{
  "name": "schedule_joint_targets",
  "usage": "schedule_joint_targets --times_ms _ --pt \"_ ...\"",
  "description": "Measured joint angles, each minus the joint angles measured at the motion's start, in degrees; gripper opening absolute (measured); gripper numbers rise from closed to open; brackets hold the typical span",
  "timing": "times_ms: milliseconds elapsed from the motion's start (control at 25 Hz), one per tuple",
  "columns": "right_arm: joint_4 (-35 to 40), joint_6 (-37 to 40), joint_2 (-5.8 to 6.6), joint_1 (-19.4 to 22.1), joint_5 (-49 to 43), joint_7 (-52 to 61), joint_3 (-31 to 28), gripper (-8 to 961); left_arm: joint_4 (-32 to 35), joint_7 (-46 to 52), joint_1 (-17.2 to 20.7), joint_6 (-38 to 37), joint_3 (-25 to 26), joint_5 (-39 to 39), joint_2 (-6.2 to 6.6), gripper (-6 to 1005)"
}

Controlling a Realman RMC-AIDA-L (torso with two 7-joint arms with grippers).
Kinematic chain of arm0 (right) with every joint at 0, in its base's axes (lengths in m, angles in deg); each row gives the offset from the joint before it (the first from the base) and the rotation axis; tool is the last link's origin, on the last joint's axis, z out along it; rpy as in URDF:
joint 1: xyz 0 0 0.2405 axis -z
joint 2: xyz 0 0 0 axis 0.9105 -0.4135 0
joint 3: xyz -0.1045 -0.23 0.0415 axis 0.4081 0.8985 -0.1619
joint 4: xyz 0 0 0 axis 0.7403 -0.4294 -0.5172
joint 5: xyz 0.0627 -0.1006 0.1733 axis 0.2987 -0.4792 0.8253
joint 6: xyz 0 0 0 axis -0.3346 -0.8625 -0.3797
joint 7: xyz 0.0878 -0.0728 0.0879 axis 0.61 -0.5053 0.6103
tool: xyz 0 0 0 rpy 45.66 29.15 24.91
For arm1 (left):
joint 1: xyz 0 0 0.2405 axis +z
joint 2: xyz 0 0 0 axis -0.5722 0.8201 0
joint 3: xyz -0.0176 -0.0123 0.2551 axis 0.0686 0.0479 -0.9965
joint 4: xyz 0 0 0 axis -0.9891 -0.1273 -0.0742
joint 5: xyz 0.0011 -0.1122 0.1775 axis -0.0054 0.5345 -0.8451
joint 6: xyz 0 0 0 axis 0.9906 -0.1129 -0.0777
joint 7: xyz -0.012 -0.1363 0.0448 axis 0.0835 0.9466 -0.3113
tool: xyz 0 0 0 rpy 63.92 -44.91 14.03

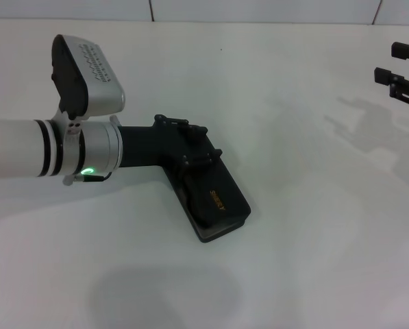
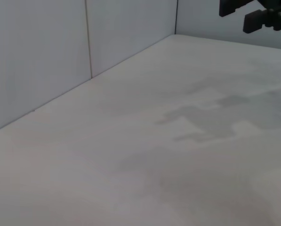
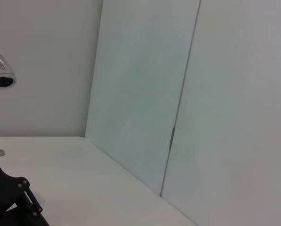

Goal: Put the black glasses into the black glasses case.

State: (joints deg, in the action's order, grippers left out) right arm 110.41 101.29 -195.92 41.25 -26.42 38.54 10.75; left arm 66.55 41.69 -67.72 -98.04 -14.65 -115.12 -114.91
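The black glasses case (image 1: 219, 203) lies on the white table with its lid down and the orange lettering facing up. My left gripper (image 1: 194, 152) sits low over the end of the case nearest the arm, black against black, and seems to touch the lid. The black glasses show in no view. My right gripper (image 1: 400, 67) hangs open at the far right edge of the head view, well away from the case. It also appears in the left wrist view as the right gripper (image 2: 253, 14), above the table's far corner.
The white table (image 1: 314, 260) meets pale wall panels (image 2: 46, 52) at the back. The right wrist view shows only the walls, the white table top, part of the left arm's black hand (image 3: 11, 200) and its wrist camera (image 3: 0, 76).
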Motion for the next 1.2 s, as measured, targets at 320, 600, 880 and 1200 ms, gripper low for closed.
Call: schedule_joint_targets --times_ms 320,600,880,1200 --pt "0.0 0.16 -0.05 0.02 -0.01 0.01 0.0 474 0.28 -0.03 0.57 -0.45 0.33 -0.76 0.06 585" --pt "0.01 0.26 -0.12 0.25 -0.02 0.01 0.0 474 1.67 -3.09 1.52 -6.15 3.73 0.52 0.22 598" --pt "0.01 2.53 -0.26 0.29 0.04 0.24 0.0 475 0.78 -10.97 2.92 -18.64 11.67 9.92 0.22 611" --pt "-4.41 17.43 -0.45 -3.74 0.6 0.07 2.98 540 2.02 -9.94 4.3 -26.22 11.88 12.16 1.86 626"
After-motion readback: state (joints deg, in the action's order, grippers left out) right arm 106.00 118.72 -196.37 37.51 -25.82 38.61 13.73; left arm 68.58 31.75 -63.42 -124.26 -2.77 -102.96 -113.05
